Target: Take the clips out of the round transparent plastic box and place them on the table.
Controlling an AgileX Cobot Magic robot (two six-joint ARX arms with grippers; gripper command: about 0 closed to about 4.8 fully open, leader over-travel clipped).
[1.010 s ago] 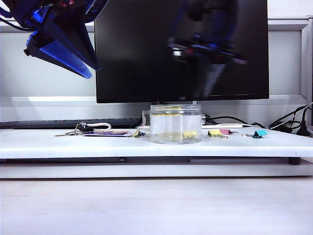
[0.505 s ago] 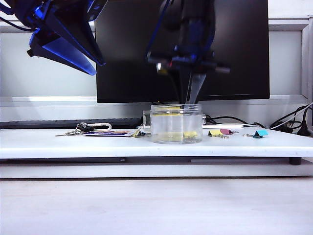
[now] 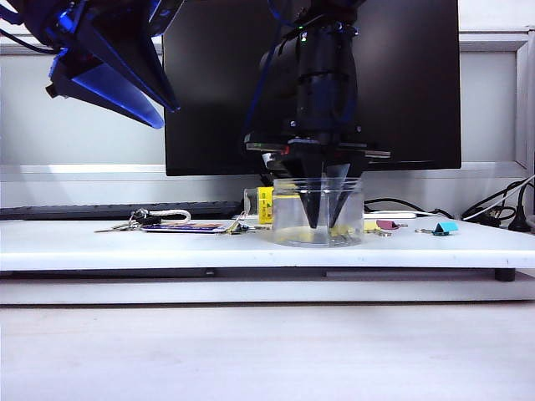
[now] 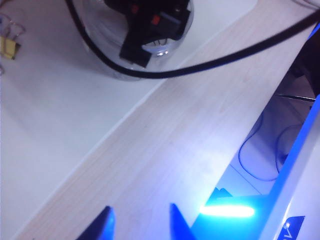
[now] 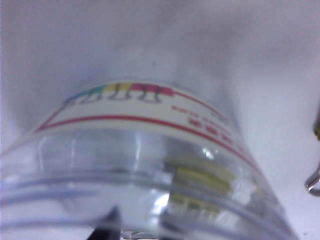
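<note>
Looked like an office/lab workstation: black monitor (image 3: 401, 83) behind a white desk (image 3: 167, 246), keyboard (image 3: 117, 210) at the back, cables (image 3: 493, 209) trailing right, keys (image 3: 134, 222) and binder clips (image 3: 443, 227) lying around.

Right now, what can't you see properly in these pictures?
- Exterior view: the right gripper sits inside the round transparent plastic box; whether its jaws hold a clip is hidden.
- Right wrist view: the yellow clip is blurred; the jaws are cut off.
- Left wrist view: the left gripper is cut off.
</note>
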